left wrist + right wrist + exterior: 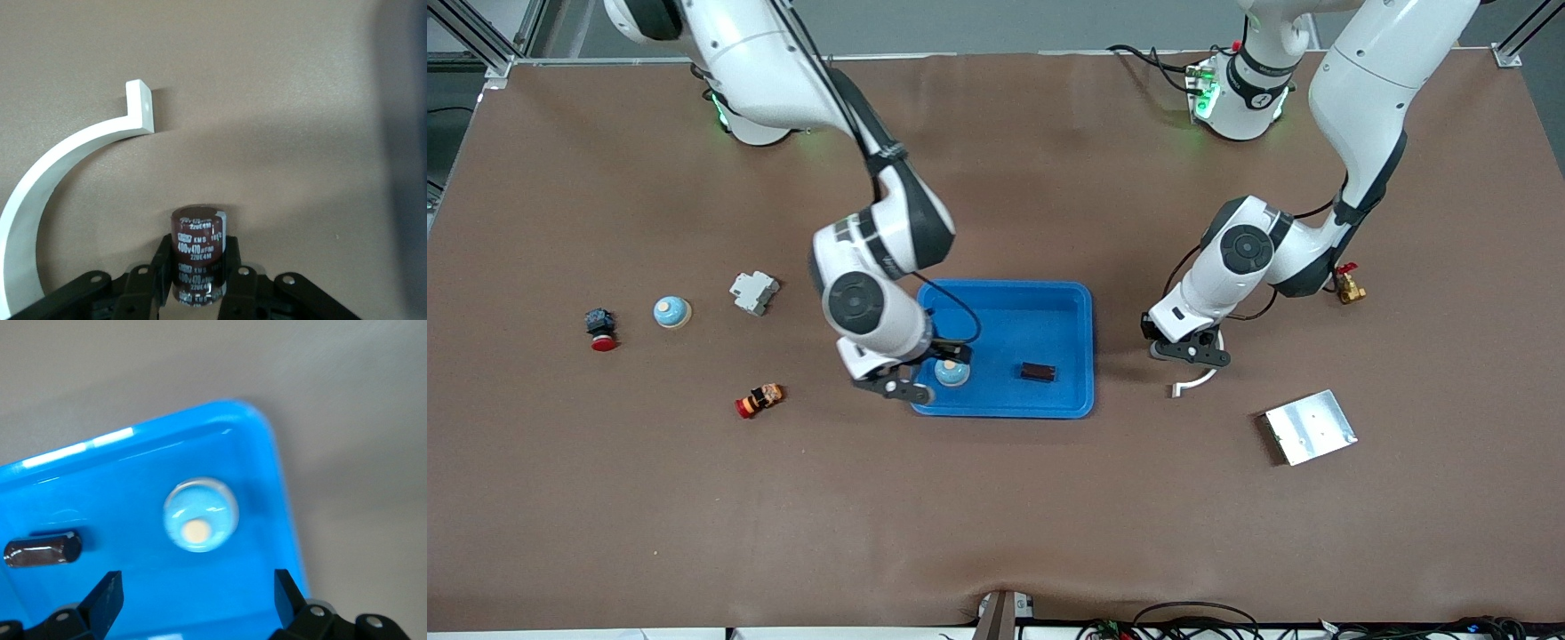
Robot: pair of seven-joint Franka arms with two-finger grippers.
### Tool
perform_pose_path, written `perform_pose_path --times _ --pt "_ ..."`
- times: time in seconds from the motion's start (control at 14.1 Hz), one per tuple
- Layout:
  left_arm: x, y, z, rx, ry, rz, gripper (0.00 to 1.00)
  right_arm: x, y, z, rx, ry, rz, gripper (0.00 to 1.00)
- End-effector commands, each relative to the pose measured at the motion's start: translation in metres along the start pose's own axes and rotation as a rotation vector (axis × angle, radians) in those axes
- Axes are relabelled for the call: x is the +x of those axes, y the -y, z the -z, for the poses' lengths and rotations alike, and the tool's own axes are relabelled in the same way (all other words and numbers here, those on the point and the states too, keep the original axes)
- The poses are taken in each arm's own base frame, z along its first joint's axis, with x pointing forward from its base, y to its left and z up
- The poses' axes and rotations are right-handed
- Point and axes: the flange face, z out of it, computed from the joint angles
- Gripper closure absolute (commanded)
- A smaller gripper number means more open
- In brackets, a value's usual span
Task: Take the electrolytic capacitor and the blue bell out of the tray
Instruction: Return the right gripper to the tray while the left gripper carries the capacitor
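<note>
A light blue bell (951, 372) (200, 515) sits in the blue tray (1049, 311) (140, 460), near the corner toward the right arm's end. A dark capacitor (1038, 372) (43, 549) lies on its side beside it in the tray. My right gripper (932, 373) (198, 593) hovers open over that corner, with the bell just ahead of its fingertips and nothing between them. My left gripper (1190, 352) (197, 259) is low over the bare table beside the tray. It is shut on a second brown capacitor (198, 243), held upright.
A white curved bracket (1197, 380) (67, 160) lies right by the left gripper. A metal plate (1310, 427) and a brass valve (1350, 287) are toward the left arm's end. A second bell (671, 312), a white breaker (753, 292) and two red-capped buttons (602, 330) (759, 400) lie toward the right arm's end.
</note>
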Motion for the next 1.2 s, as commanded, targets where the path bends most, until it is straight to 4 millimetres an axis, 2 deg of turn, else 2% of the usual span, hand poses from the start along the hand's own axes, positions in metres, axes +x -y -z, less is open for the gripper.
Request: perform_pose_path --times 0.0,0.07,0.14,0.28,0.35,0.42,0.57,0.71,0.92,1.13 --pt "-0.004 -0.002 -0.01 -0.005 0.001 -0.015 1.0 0.002 0.021 -0.027 -0.006 -0.008 -0.038 0.0" --pt "-0.002 -0.002 -0.009 -0.005 -0.002 -0.015 1.0 -0.001 0.022 -0.034 -0.016 -0.008 -0.033 0.0" --pt "-0.002 -0.001 -0.009 -0.004 -0.004 -0.012 0.74 -0.005 0.025 -0.041 -0.028 -0.008 -0.021 0.0" --pt "-0.001 -0.001 -0.007 -0.002 -0.007 0.03 0.58 -0.004 0.022 -0.048 -0.058 -0.022 -0.003 0.0" --pt "0.0 -0.003 -0.005 -0.001 -0.012 0.042 0.17 -0.004 0.021 -0.048 -0.067 -0.031 0.004 0.0" --pt "0.0 -0.005 -0.005 -0.001 -0.014 0.047 0.0 -0.003 0.021 -0.047 -0.065 -0.032 0.001 0.0" --pt "0.001 -0.006 -0.004 0.001 -0.017 0.069 0.0 0.006 0.015 -0.044 -0.063 -0.037 -0.012 0.0" --pt "0.002 -0.009 -0.002 0.001 -0.022 0.071 0.0 0.006 0.015 -0.054 -0.065 -0.039 -0.01 0.0" --pt "0.005 -0.007 0.002 0.007 -0.024 0.072 0.0 0.009 0.014 -0.054 -0.06 -0.039 -0.015 0.0" --pt "0.017 0.0 0.018 0.036 -0.023 0.096 0.0 0.012 0.015 -0.06 -0.044 -0.057 -0.015 0.0"
